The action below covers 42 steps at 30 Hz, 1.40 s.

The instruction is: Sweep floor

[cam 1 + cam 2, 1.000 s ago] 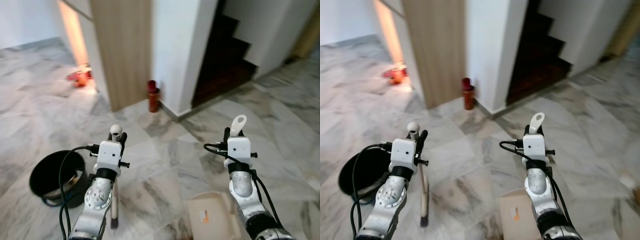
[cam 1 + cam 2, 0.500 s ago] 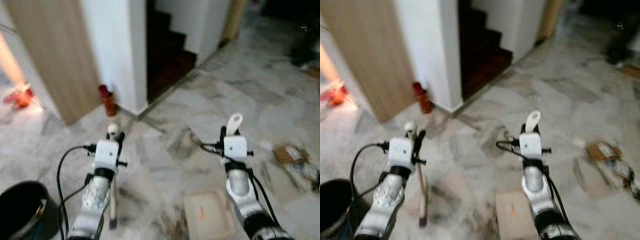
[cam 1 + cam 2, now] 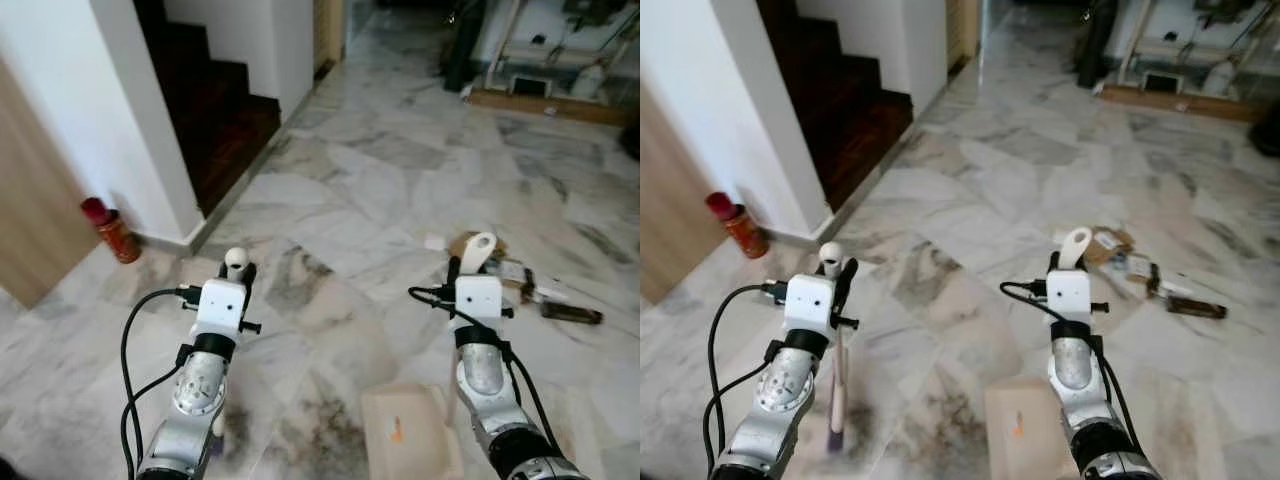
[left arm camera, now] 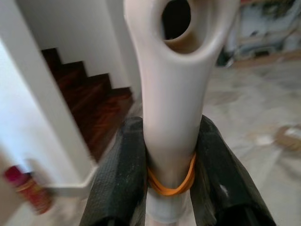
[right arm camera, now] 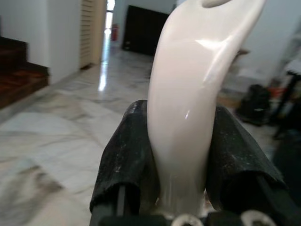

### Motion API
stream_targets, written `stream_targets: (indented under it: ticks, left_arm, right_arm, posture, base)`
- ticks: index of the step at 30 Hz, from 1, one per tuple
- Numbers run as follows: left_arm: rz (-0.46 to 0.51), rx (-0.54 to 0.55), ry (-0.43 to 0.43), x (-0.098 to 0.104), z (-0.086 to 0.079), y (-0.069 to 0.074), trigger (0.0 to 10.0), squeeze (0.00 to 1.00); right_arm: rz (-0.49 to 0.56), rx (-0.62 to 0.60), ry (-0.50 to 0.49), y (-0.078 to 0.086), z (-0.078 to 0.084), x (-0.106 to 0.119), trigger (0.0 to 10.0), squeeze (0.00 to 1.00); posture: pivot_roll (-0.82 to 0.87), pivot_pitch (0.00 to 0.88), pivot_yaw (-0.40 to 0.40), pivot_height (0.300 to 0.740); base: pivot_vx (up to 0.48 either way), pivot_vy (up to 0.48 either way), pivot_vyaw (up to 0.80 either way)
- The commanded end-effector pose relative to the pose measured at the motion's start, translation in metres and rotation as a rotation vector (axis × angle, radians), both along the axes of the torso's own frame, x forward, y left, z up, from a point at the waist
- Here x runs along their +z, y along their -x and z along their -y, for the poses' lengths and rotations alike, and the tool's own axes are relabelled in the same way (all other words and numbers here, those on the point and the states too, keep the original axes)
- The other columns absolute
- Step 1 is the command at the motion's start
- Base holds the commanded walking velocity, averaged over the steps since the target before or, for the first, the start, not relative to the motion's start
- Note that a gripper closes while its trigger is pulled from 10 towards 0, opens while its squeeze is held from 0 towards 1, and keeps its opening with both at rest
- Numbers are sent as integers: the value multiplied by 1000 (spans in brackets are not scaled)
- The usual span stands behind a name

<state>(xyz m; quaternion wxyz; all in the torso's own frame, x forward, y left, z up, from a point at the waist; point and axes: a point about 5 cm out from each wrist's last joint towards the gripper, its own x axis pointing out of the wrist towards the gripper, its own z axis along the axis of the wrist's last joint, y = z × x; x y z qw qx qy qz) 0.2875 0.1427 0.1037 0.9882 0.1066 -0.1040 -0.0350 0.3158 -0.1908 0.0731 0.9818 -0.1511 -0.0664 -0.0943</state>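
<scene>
Two tools fill my grippers on a grey-veined white marble floor (image 3: 360, 190). My left gripper (image 4: 171, 155) has its black fingers (image 4: 117, 174) pressed tight on the cream plastic broom handle (image 4: 176, 94), which has an orange rubber band round it at the grip; the handle's rounded tip (image 3: 236, 258) stands above the gripper, while the shaft runs down behind my forearm and its brush end is blurred near the frame's foot. My right gripper (image 5: 181, 155) is closed the same way on the curved cream handle of the dustpan (image 3: 478, 250); the beige dustpan tray (image 3: 405, 430) sits low beside that arm, its near edge cut off.

Both silver arms reach forward, wrists upright, well apart.

Scattered cardboard scraps and litter (image 3: 500, 270) lie ahead on the right, just beyond the right gripper. A dark wooden staircase (image 3: 215, 110) rises on the left behind a white wall (image 3: 90, 120), with a red canister (image 3: 110, 230) at the wall's foot. Open marble runs ahead toward hazy furniture.
</scene>
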Motion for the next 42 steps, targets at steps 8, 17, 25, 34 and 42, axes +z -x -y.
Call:
stream_targets:
  ticks: [8,17,25,34,42]
  left_arm:
    - [38,3,-15,7,-3,-1,10000,0]
    - [17,13,44,5,-5,-1,10000,0]
    - [-10,46,162,4,-14,-4,10000,0]
    - [-14,16,141,3,-12,-5,10000,0]
    - [-41,44,119,-4,-28,-4,10000,0]
  right_arm:
    - [48,27,1,-7,-8,12,10000,0]
    - [68,31,-9,-7,-9,14,10000,0]
    - [65,50,-69,-6,-11,12,10000,0]
    - [62,13,-152,-6,-4,12,10000,0]
    - [-7,-13,-158,8,7,-8,10000,0]
  posture:
    - [133,0,29,740]
    - [128,0,32,740]
    - [123,0,29,740]
    - [118,0,28,740]
    - [113,0,30,740]
  base:
    - [0,0,-800]
    - [0,0,-444]
    - [0,0,0]
    - [0,0,0]
    - [0,0,0]
